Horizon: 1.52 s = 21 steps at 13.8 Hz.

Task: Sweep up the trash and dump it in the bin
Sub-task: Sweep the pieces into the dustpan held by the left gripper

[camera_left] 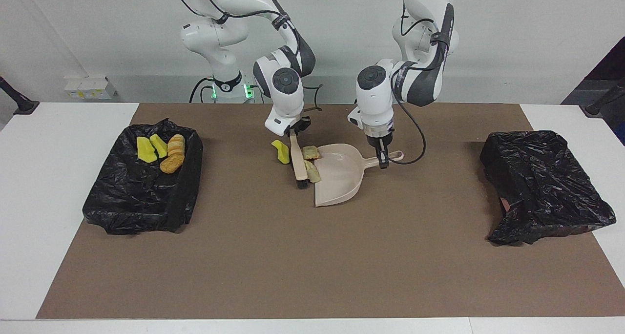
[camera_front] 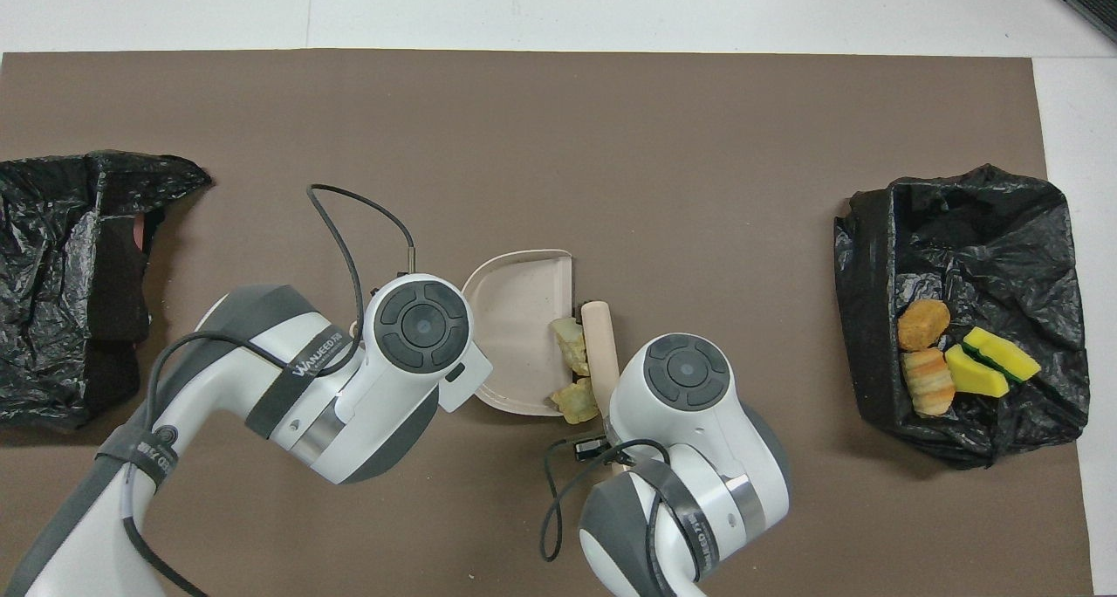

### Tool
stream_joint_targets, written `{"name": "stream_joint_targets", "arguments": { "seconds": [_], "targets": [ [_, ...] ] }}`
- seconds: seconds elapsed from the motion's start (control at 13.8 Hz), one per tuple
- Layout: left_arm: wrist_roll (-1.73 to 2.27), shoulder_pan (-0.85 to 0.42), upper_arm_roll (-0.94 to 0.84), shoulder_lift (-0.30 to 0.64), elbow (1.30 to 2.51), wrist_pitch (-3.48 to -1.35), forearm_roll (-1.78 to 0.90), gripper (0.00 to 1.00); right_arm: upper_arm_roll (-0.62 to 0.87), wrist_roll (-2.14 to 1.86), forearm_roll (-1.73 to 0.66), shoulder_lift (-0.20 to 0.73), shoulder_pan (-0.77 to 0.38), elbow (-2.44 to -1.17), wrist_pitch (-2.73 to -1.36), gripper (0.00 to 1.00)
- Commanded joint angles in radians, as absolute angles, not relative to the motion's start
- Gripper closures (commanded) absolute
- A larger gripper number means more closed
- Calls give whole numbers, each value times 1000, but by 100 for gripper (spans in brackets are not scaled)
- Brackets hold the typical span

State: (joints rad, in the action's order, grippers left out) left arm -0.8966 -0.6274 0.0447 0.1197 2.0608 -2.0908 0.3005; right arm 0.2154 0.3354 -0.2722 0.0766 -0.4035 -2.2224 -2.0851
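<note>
Mid-frame in the facing view: my right gripper (camera_left: 293, 133) is clamped on the brush (camera_left: 299, 162) handle, bristles down at the dustpan (camera_left: 342, 175) mouth. My left gripper (camera_left: 382, 153) is clamped on the dustpan's handle, pan flat on the brown mat (camera_left: 312, 256).

Trash: two pale lumps (camera_left: 311, 160) sit at the pan's lip, pressed between bristles and pan. One yellow sponge piece (camera_left: 280, 152) lies loose on the mat just beside the brush, on the side away from the pan. Four more scraps (camera_left: 161, 151) rest in the black-lined bin (camera_left: 141, 197) at the frame's left; a second bagged bin (camera_left: 542, 187) sits at the frame's right.

Step in hand, as I judge it: push the lumps fully inside.
- Keep the pan's lip flat on the mat so nothing slips under.
- Short stroke, bristles low.
- Then lift the brush over the yellow piece and draw it in too.
</note>
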Motion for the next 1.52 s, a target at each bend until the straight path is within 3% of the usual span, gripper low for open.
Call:
{"name": "stream_joint_targets", "arguments": {
  "seconds": [0.0,0.22,0.43,0.65,0.79,1.01,1.44],
  "targets": [
    [-841,-657,52,83,2132,-2157,313,100,216,348,-374,106,-428,-2133,-2085,100],
    [-851,-652,51,89,2132,-2195,299,100,198,347,-359,22,-359,-2047,-1866,100],
    [-865,-643,51,92,2132,-2212,267,100,199,348,-219,-104,-258,-2063,-1636,100],
    [-856,-658,51,91,2132,-2206,244,100,201,295,-102,-220,-220,-2253,-1624,100],
    [-841,-676,51,84,2134,-2191,244,100,206,284,-58,-233,-221,-2315,-1620,100],
    [-828,-689,51,78,2135,-2137,244,100,209,310,-63,-195,-262,-2408,-1744,100],
    [-790,-690,49,63,2166,-2148,221,100,210,324,-284,1,-400,-2373,-2107,100]
  ]
}}
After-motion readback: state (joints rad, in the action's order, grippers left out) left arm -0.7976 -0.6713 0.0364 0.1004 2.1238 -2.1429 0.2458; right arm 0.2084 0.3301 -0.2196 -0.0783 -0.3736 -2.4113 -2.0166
